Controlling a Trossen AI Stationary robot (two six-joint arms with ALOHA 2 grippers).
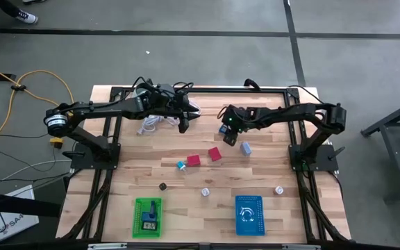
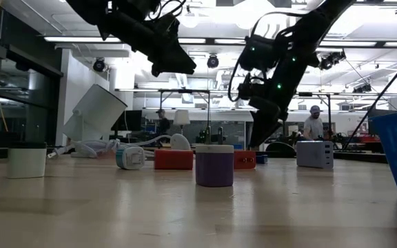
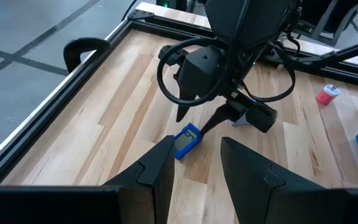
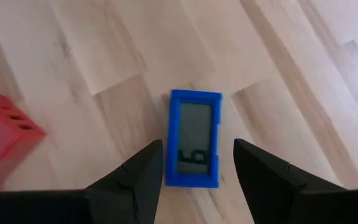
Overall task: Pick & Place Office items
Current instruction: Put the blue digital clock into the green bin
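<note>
The right gripper (image 4: 194, 165) hung just above the wooden counter (image 1: 186, 194), near the far middle. Its jaws stood apart, one on each side of a small blue timer (image 4: 195, 138), and held nothing. The timer lay flat on the counter with its grey screen facing up. Its long side ran the same way as the two fingers, so its near short end sat between the tips. In the high view the timer (image 1: 226, 130) showed as a blue speck under the right gripper (image 1: 228, 135). The left gripper (image 1: 184, 125) hung in the air over the far left part of the counter, near a coiled white cable (image 1: 151, 123). Its jaws were only a little apart and held nothing. Two red blocks (image 1: 205, 157) lay in the middle of the counter, well apart from the timer. A green basket (image 1: 148, 217) and a blue basket (image 1: 249, 214) sat at the near edge.
</note>
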